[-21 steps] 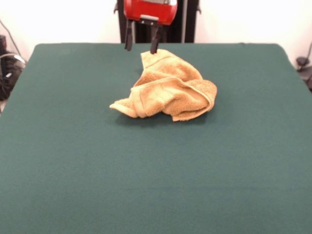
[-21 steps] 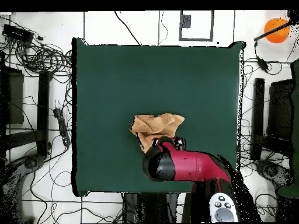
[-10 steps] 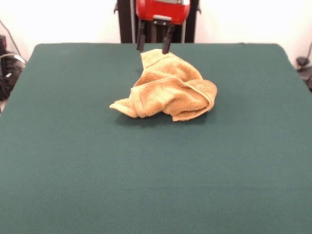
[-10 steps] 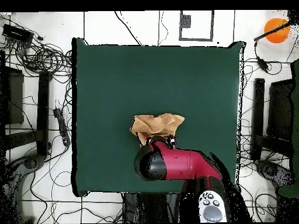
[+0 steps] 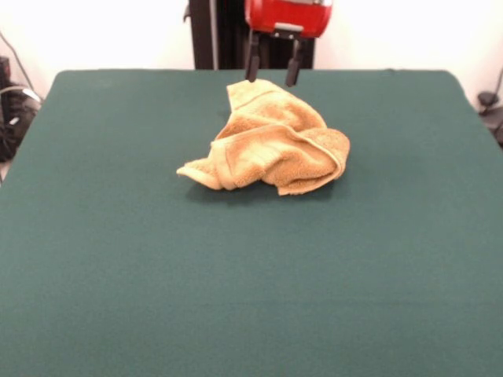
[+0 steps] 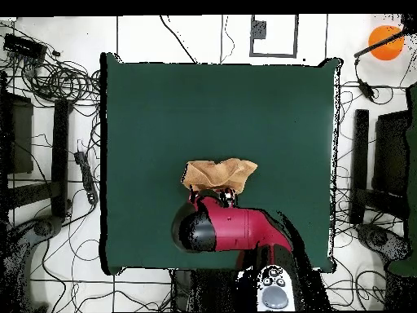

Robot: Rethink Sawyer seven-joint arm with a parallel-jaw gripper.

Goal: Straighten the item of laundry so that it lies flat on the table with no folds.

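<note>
The item of laundry (image 5: 271, 143), a golden-orange terry towel, lies crumpled in a heap a little beyond the middle of the dark green table (image 5: 236, 275). Several folds overlap and one hemmed corner points toward the left. My gripper (image 5: 272, 71) hangs open just above the towel's far edge, its two dark fingers (image 5: 253, 66) apart and holding nothing. From overhead the towel (image 6: 218, 174) shows as a bunched shape on the table (image 6: 163, 114), with the red arm over its near edge and the gripper (image 6: 210, 195) at that edge.
A tangle of cables and stands (image 6: 57, 81) rings the table on the floor. An orange ball (image 6: 384, 41) sits off the table's far right corner in the overhead view. Dark equipment (image 5: 12, 102) stands beside the table's left edge in the front view.
The gripper has slid steadily to the right in the front view along the towel's far edge, staying open. The towel has not moved.
</note>
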